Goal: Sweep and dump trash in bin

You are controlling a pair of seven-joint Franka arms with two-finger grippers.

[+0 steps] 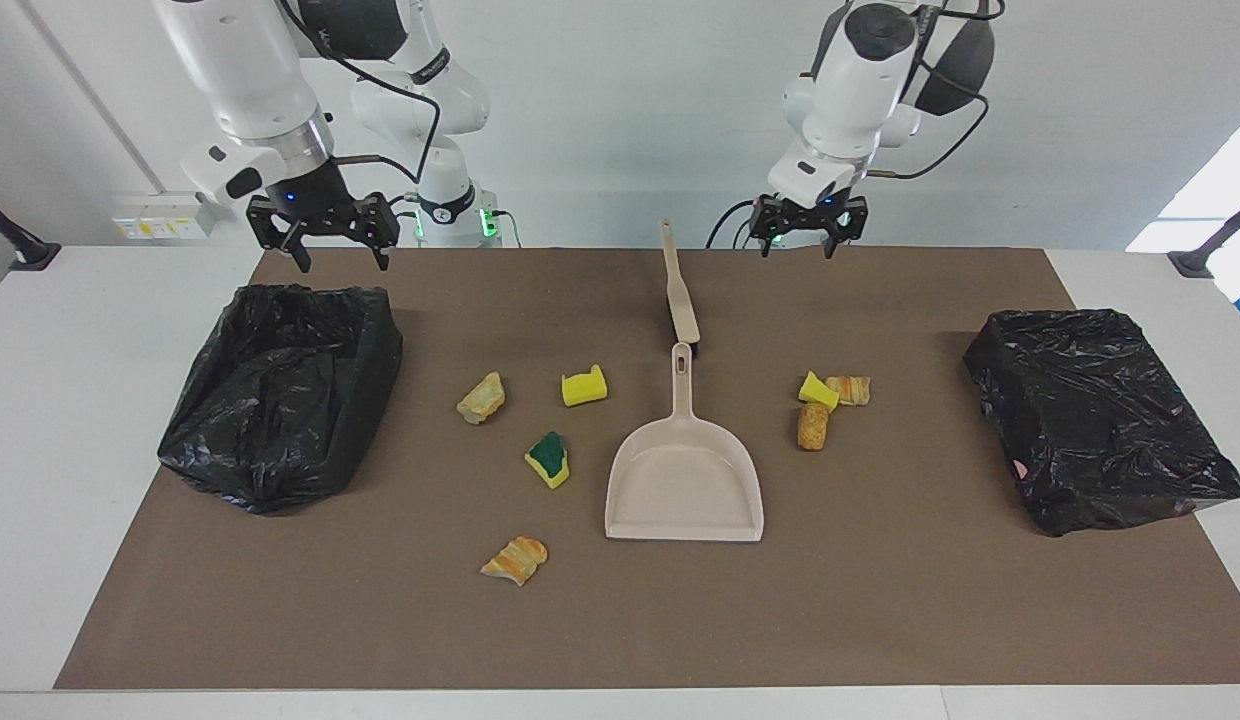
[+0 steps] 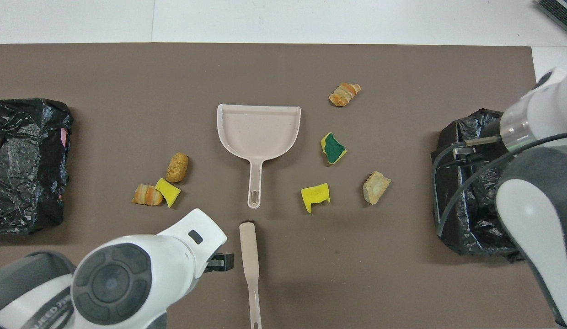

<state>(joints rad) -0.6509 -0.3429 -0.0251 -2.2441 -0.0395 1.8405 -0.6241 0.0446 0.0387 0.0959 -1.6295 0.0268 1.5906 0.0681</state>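
Observation:
Several scraps of trash lie on the brown mat around a beige dustpan [image 1: 685, 480] [image 2: 258, 132]. Toward the right arm's end are a yellow sponge bit [image 1: 584, 386] [image 2: 315, 197], a yellow-and-green sponge [image 1: 548, 459] [image 2: 333, 148], a tan chunk [image 1: 481, 398] [image 2: 376, 187] and an orange-striped chunk [image 1: 515, 559] [image 2: 344, 93]. Toward the left arm's end a yellow bit [image 1: 818, 390], a striped chunk [image 1: 849, 389] and a tan chunk [image 1: 812, 426] lie together. A beige brush [image 1: 680, 285] [image 2: 250, 265] lies nearer to the robots than the dustpan. My right gripper [image 1: 325, 245] is open over the bin's edge. My left gripper [image 1: 808, 235] is open, raised beside the brush handle.
A bin lined with a black bag [image 1: 280, 390] [image 2: 466, 192] stands open at the right arm's end of the mat. A second black-bagged bin [image 1: 1100, 420] [image 2: 23, 164] stands at the left arm's end. The white table [image 1: 70, 420] surrounds the mat.

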